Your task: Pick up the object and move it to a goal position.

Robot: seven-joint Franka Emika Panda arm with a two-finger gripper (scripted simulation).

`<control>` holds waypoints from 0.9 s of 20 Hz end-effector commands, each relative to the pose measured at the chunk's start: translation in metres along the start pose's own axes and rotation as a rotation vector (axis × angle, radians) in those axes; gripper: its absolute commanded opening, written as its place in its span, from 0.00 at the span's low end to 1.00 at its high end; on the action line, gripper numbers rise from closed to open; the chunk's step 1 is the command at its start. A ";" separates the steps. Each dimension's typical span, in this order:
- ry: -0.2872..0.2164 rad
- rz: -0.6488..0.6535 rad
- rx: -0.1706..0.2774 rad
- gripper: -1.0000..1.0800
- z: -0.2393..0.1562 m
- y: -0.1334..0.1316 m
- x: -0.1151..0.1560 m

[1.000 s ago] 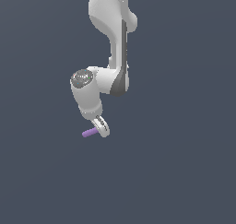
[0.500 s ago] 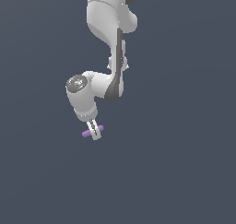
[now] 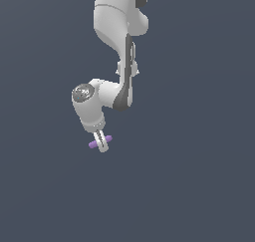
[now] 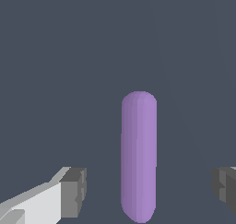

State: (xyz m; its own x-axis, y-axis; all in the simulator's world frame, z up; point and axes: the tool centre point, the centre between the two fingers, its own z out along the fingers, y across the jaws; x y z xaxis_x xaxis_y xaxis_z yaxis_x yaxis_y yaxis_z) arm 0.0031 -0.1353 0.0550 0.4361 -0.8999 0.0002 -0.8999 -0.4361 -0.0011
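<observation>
So the gripper [image 4: 146, 191] sits right over the purple rod [image 4: 138, 156], jaws spread wide with the rod lying between the dark pads [image 4: 76, 191], nearer one pad than the other and touching neither (clear gaps on both sides in the wrist view). The step in hand looks like the final line-up before the grasp. The next move probably calls for a bit more descent if needed, then closing across the rod's short width.

From the exterior view, the rod [image 3: 93, 144] pokes out on both sides of the gripper [image 3: 103, 143], crosswise to the fingers. Around the rod there is just flat dark-grey floor [image 3: 189, 186], nothing blocking. No goal marker shows anywhere, so the destination can't be judged.
</observation>
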 end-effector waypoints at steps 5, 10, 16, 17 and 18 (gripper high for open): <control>-0.001 0.004 -0.001 0.96 0.032 0.002 0.000; 0.000 0.005 -0.001 0.96 0.042 0.001 0.000; 0.000 0.005 -0.001 0.00 0.043 0.001 0.000; 0.000 0.005 -0.001 0.00 0.043 0.001 0.000; 0.000 0.005 -0.001 0.00 0.043 0.001 0.000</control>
State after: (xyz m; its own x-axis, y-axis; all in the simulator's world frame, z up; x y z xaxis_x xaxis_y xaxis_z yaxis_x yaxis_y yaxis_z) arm 0.0026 -0.1357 0.0126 0.4318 -0.9019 -0.0005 -0.9019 -0.4318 0.0001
